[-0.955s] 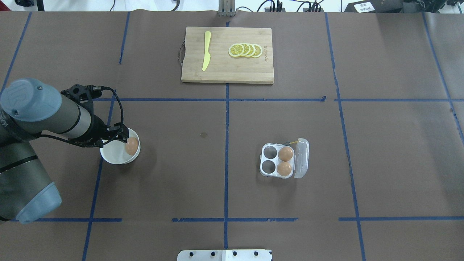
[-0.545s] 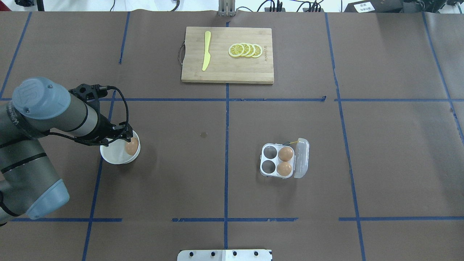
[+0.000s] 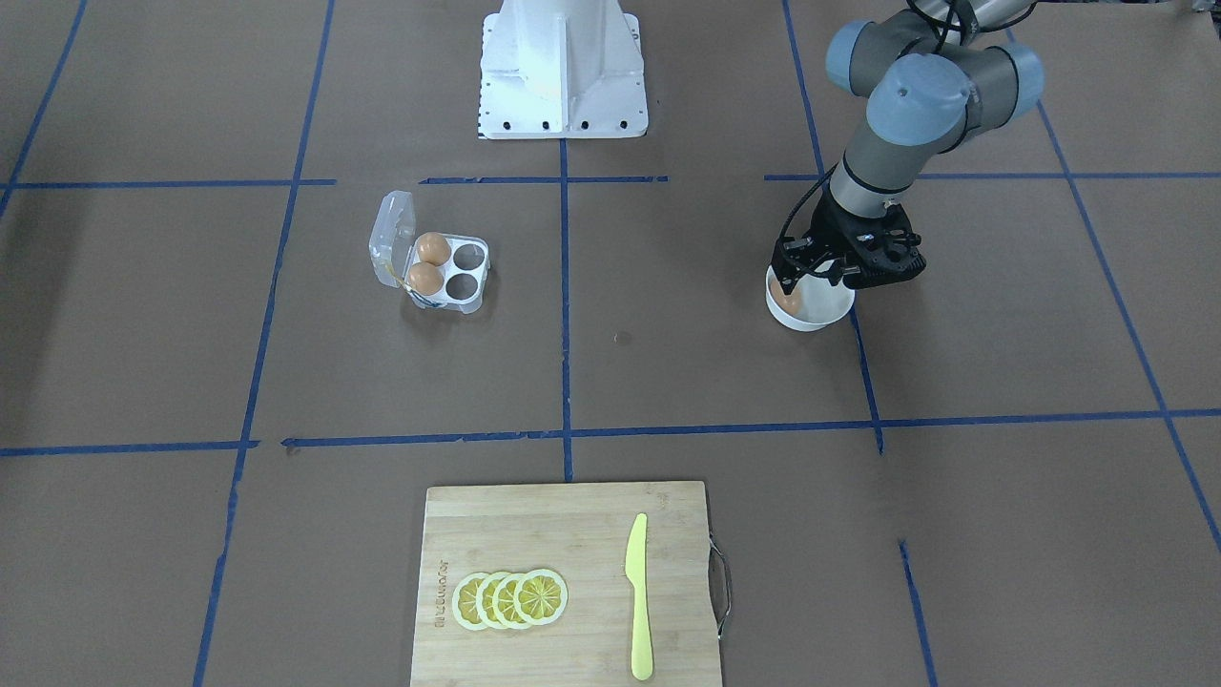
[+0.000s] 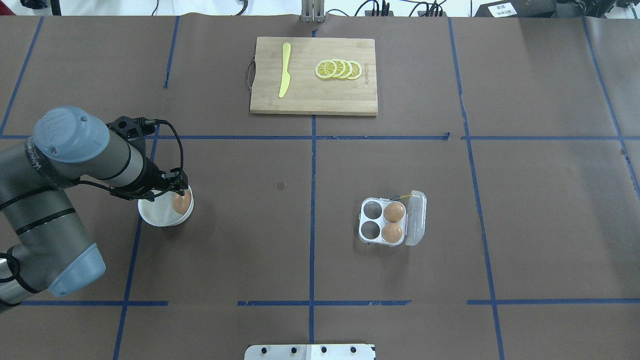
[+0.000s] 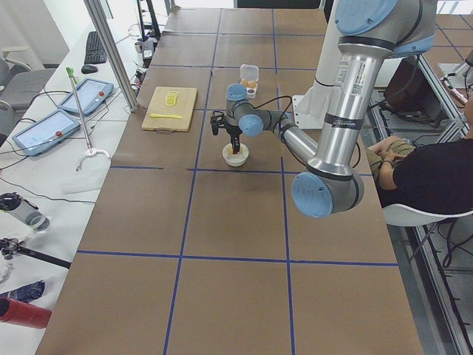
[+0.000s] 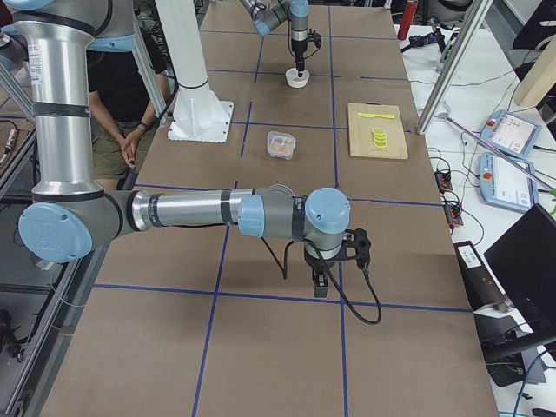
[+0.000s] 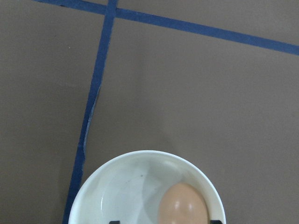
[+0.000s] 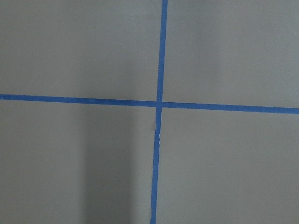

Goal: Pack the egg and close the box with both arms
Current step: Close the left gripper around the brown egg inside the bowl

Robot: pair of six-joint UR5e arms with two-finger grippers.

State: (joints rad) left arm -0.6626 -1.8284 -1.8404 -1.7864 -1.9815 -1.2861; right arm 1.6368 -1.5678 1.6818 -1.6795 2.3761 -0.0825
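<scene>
An orange-brown egg lies in a round white bowl at the table's left. My left gripper hangs open just over the bowl. In the left wrist view its two black fingertips peek in wide apart on either side of the egg. The clear carton sits right of centre with its lid open to the right. It holds two eggs in the cells next to the lid; the other two cells are empty. My right gripper shows only in the exterior right view, far from the carton; I cannot tell whether it is open or closed.
A wooden cutting board with a yellow knife and lemon slices lies at the far middle. Blue tape lines cross the brown table cover. The white pedestal stands at the robot's side.
My left arm has moved down a little, bringing the open gripper closer to the egg. The carton and its eggs have not moved.
</scene>
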